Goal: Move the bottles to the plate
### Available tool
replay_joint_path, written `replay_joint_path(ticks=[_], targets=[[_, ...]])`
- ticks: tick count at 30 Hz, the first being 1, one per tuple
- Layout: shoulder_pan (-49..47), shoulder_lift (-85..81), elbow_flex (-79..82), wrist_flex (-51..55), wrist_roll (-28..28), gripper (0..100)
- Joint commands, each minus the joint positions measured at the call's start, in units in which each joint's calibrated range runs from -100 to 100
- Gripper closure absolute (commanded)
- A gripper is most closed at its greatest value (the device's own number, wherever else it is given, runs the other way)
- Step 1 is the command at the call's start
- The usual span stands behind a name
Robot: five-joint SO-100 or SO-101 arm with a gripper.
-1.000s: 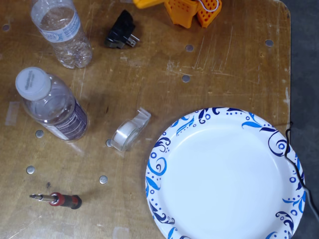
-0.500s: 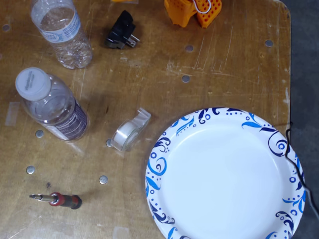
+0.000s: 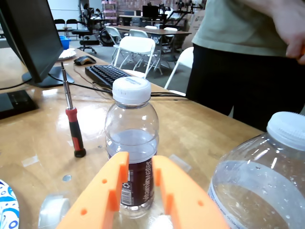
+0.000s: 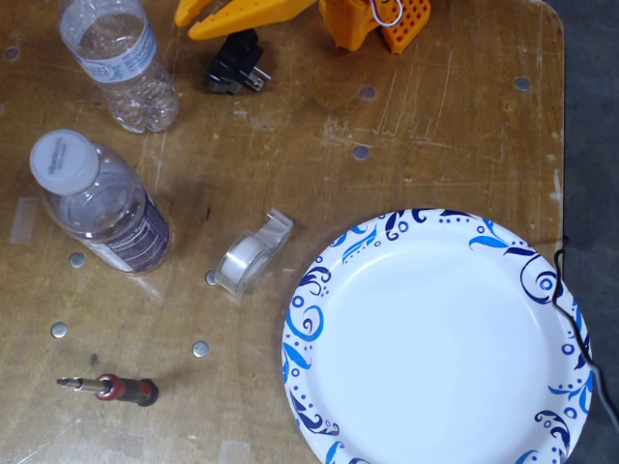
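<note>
The arm is bright orange plastic, its blocky body dotted with rows of small round holes, and a white cable loops over its top. The gripper has two broad, flat orange fingers with rounded tips and a few small holes along their upper faces.

The orange gripper reaches in from the top edge of the fixed view, just above the black plug, its tips pointing left; in the wrist view the two orange fingers rise from the bottom edge, nearly closed, pointed toward the dark-labelled bottle; nothing is held.
</note>
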Motion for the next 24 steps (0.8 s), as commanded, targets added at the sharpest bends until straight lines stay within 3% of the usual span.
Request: replay_joint_path(ticks=[1, 10, 17, 24], targets=[[-0.12, -0.41, -0.21, -0.90, 0.06, 88], [1.71, -0.41, -1.29, -0.90, 0.27, 88], [12.49, -0.41, -4.81, -0.29, 0.27, 87], [12.60, 0.18, -4.27, -2.12, 0.22, 70]])
